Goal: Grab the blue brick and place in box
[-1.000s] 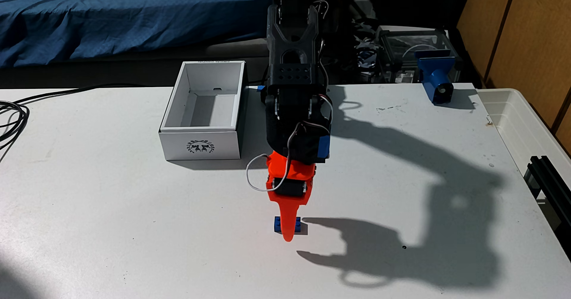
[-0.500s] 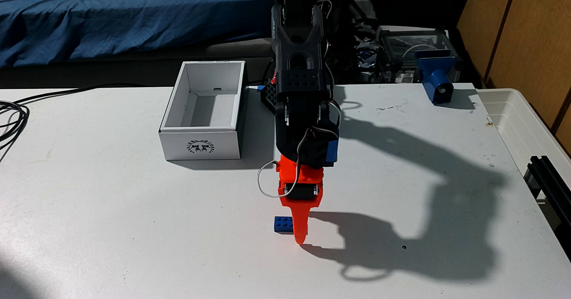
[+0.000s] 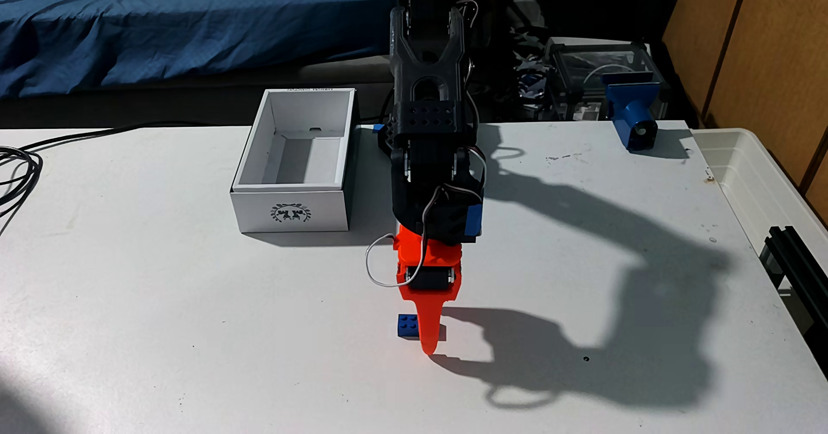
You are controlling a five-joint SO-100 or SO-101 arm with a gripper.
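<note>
Fixed view, lower centre of frame: the orange pincer (image 3: 429, 346) points steeply down at the white worktop (image 3: 179, 326), its tip at or just above the surface. One orange finger (image 3: 428, 326) faces the camera edge-on and hides any other, so how far the pincer is open cannot be told, nor whether it has hold of anything. The blue brick (image 3: 408, 326) lies flat on the worktop, studs up, its long axis running left to right across the frame. The finger crosses in front of the brick's right portion; the left portion, with four studs showing, projects to the left of the finger, and only the brick's grey shadow shows to its right. The pincer therefore stands over the brick's right part, not its middle; judged from this, the coming closure depends on whether the fingers straddle the brick's short width, front to back. The box (image 3: 291, 210), lidless and empty, stands up and to the left of the pincer, well apart from the brick.
</note>
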